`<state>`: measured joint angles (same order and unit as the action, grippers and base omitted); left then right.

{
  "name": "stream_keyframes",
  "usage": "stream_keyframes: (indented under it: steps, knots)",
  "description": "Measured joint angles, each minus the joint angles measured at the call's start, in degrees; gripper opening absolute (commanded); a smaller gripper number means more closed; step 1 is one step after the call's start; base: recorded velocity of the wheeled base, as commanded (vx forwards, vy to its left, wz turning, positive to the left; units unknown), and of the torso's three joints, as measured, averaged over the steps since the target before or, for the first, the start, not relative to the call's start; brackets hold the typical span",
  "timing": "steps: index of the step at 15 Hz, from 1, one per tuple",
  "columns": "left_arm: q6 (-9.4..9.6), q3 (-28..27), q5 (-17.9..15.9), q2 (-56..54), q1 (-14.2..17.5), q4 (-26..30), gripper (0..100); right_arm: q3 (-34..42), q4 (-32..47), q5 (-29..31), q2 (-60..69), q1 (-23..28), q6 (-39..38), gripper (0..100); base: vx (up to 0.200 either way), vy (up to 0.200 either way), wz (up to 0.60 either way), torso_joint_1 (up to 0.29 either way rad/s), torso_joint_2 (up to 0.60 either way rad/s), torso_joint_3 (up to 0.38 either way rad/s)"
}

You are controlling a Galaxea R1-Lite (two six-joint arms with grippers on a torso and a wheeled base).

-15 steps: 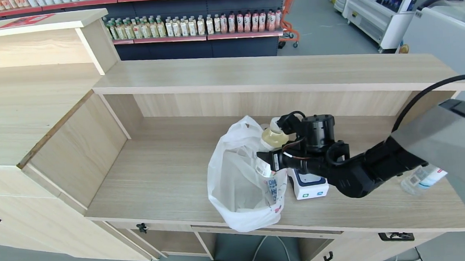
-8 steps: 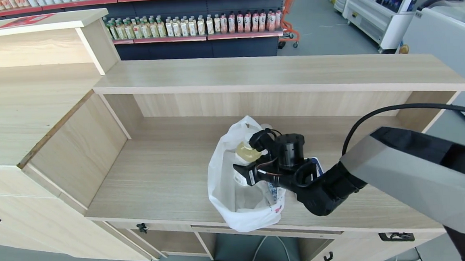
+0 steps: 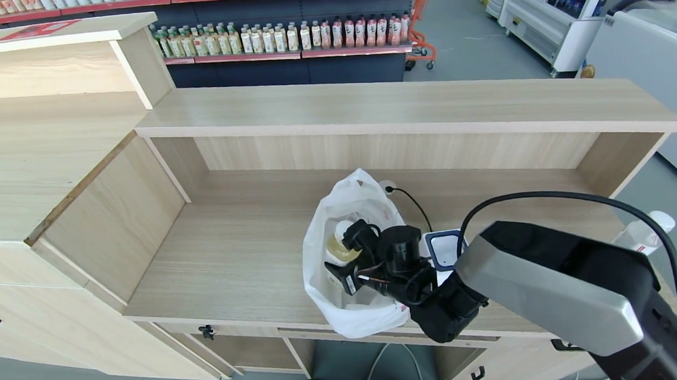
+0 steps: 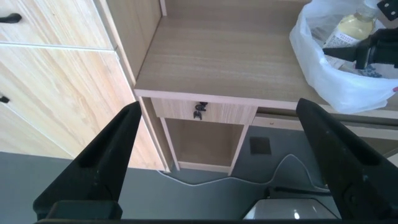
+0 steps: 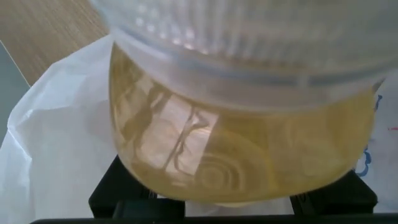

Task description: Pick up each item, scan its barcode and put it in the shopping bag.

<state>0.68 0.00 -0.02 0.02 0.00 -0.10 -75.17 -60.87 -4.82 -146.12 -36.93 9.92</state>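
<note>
Inside the bag [image 3: 316, 233] my right pincer [image 3: 347, 254], clamped on the bottle [image 3: 337, 247], now sits lower; I judge release is next.

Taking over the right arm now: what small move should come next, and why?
Probably open the right gripper to release the bottle. It grips the bottle of yellow drink inside the mouth of the white shopping bag, seemingly above the bag's floor; dropping it from here might tip the bag.

Thin, crinkled, translucent white plastic shopping bag [image 3: 339, 204]; clear glossy plastic bottle [image 3: 338, 249]; smooth matt pale wood-grain counter [image 3: 230, 249].
</note>
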Motion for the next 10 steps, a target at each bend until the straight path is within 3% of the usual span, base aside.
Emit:
stream_keyframes:
  steps: [3,4,10]
  knots:
    - [0.02,0.0,0.0,0.0,0.0,0.0,100,0.0,-0.5,0.0,-1.2,0.4,2.0,0,0.0,0.0,0.0,0.0,0.0,0.0]
    - [0.0,0.0,0.0,0.0,0.0,0.0,100,0.1,-0.5,0.0,-1.3,0.4,2.0,100,0.0,0.0,0.0,0.0,0.0,0.0]
    - [0.18,0.0,0.0,0.0,0.0,0.0,100,-0.9,0.2,-0.1,1.0,0.8,-2.9,100,0.0,0.0,0.0,0.0,0.0,0.0]
